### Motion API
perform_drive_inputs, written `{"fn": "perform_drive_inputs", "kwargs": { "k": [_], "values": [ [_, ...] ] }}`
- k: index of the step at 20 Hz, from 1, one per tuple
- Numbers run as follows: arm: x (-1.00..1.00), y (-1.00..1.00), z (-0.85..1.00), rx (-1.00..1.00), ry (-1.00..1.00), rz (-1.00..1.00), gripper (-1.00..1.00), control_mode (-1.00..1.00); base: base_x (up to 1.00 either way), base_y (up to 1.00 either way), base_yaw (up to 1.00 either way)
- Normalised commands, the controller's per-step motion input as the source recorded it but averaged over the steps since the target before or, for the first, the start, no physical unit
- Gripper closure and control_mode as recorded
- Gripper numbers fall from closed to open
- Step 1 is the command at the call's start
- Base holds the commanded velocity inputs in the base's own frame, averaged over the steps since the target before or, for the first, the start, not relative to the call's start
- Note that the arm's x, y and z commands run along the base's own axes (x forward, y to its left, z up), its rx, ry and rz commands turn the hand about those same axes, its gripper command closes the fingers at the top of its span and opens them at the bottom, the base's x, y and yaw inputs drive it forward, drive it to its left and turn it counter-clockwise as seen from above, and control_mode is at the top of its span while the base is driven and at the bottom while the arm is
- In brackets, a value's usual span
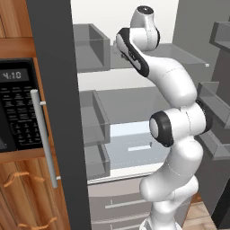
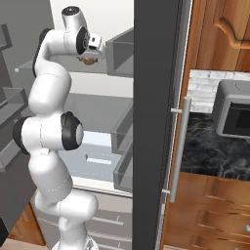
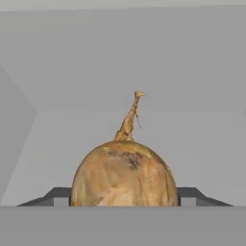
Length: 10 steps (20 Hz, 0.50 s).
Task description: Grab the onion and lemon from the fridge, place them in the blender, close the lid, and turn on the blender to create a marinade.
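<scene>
Grey fridge (image 1: 134,96) shelves stand open; the onion (image 3: 124,174) sits on an upper shelf (image 2: 93,78). Bent high, the arm (image 1: 175,117) reaches in, its fingers (image 3: 187,196) touching the onion's two sides.

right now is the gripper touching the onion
Touching, as far as it shows: in the hand view both fingertips sit flush against the onion's sides, no gap visible.

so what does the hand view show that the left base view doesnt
The hand view shows the onion close up, sitting between the two fingertips, with its pointed stalk. The left base view shows the microwave, the fridge door's handle, the shelves and the arm reaching in. Both show the fridge interior's pale grey walls.
</scene>
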Motion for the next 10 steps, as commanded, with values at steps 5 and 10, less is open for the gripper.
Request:
{"fn": "perform_drive_inputs", "kwargs": {
  "k": [5, 10],
  "values": [
    [-0.11, 0.03, -0.12, 0.00, -0.12, 0.01, 1.00, -1.00, 0.00, 0.00, 0.00],
    [-0.38, 0.06, -0.19, 0.00, -0.22, 0.04, 1.00, -1.00, 0.00, 0.00, 0.00]
  ]
}}
